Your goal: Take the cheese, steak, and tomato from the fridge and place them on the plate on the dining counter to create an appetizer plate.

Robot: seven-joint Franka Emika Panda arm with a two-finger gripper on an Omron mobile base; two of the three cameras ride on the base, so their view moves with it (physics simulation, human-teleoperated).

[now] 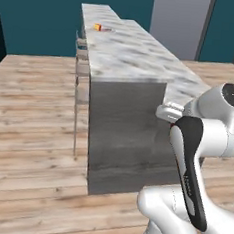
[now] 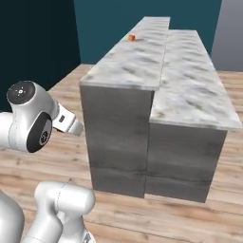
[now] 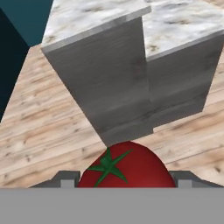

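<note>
- Red tomato [image 3: 127, 166] sits between the gripper [image 3: 127, 179] fingertips [image 3: 66, 180], pinched and held above the wood floor [image 3: 48, 131].
- Dining counter [image 3: 127, 78] end face stands ahead of the tomato; open floor lies between.
- Cheese [image 1: 97, 27] rests far along the countertop.

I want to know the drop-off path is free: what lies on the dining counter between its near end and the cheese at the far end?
Nothing: in both base views the dining counter is bare marble up to the cheese.
</note>
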